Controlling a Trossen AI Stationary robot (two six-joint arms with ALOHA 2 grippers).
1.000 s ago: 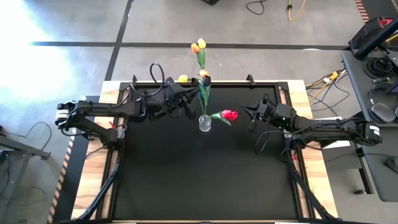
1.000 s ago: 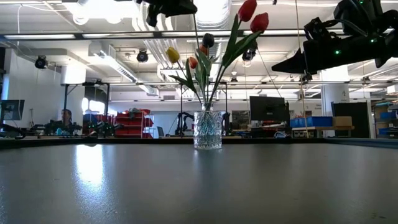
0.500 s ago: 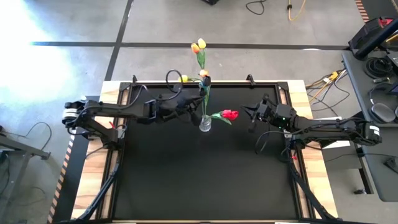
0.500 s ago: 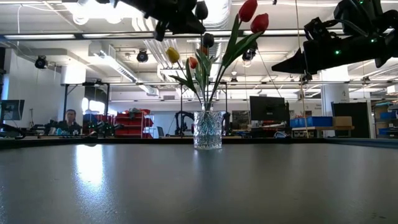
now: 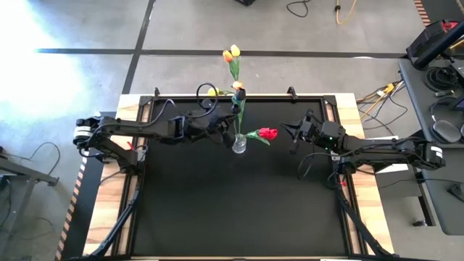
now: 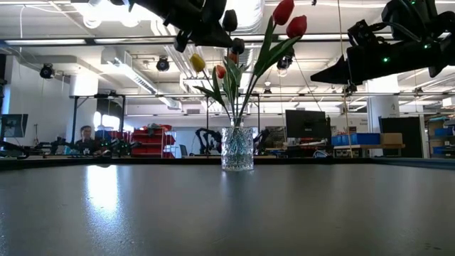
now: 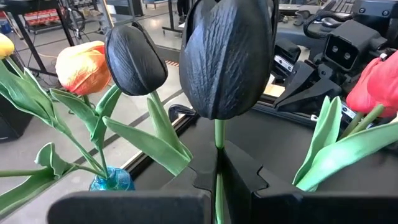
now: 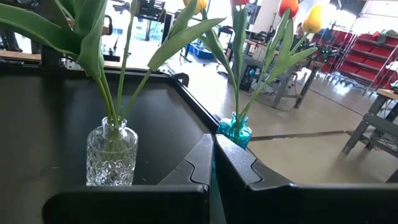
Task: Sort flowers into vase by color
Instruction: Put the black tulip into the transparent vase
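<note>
Left gripper (image 7: pixel 219 177) pinches dark tulip (image 7: pixel 227 56) stem, head above.

**Vase standing mid-bench between the two arms**

The vase (image 5: pixel 238 143) is sitting toward the bench's (image 5: pixel 239 217) far half, flowers (image 5: pixel 262 134) standing in it. A second vase (image 8: pixel 235 129) is seemingly standing beyond the bench's far edge, holding other stems.

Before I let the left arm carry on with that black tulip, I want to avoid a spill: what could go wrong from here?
The left gripper grips the black tulip on a thin stem, so it could swing or slip. Its stem is down in the clear vase, already crowded with red tulips and leaves; a snag might tip it. The right gripper waits close by.
</note>
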